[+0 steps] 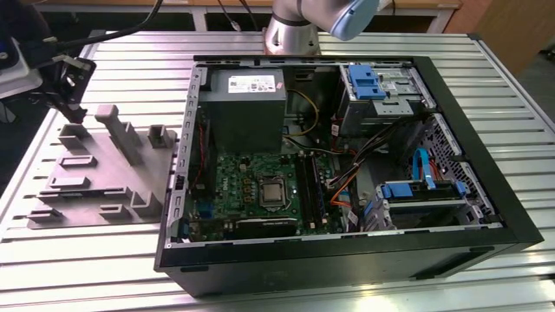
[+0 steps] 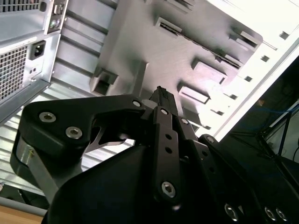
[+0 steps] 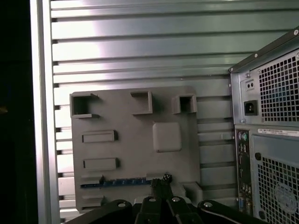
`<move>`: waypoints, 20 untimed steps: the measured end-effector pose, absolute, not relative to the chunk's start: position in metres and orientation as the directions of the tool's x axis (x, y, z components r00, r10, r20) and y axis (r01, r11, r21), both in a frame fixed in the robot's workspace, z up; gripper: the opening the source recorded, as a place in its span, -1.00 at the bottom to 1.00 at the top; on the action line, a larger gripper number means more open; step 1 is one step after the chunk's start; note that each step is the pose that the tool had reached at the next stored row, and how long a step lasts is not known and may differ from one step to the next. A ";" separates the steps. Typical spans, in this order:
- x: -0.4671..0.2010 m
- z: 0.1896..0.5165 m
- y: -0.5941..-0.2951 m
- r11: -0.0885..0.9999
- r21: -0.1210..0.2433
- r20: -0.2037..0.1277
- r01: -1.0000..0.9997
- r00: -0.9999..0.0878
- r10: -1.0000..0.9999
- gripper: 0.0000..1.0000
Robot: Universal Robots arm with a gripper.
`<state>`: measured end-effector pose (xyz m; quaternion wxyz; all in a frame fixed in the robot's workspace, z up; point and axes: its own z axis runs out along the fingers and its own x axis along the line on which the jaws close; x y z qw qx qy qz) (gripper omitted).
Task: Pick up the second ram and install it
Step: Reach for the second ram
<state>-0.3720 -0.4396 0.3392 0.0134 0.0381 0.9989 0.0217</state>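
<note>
Tool [image 3: 162, 180]: fingers look together, tip by 1 end of the second ram [image 3: 117, 183]. Ram lies in edge slot of grey holder [image 3: 135, 154], on counter [image 3: 140, 46], at the exterior view's left of PC case [image 1: 485, 195].

The pincer [image 1: 77, 114] hangs over the grey holder plate [image 1: 97, 168] beside the open computer case [image 1: 347, 266].

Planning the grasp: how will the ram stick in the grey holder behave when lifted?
The second ram looks thin and flat, so it is likely stiff and light, though probably fragile if bent. It appears to stand on edge in the grey holder, so it may bind unless lifted straight.
</note>
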 end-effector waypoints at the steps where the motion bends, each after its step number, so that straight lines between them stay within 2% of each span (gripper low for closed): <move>1: -0.374 0.338 -0.440 0.996 0.044 -0.025 0.076 -0.997 0.077 -0.80; 20: -0.401 0.303 -0.453 0.996 0.044 -0.025 0.076 -0.997 0.077 -0.80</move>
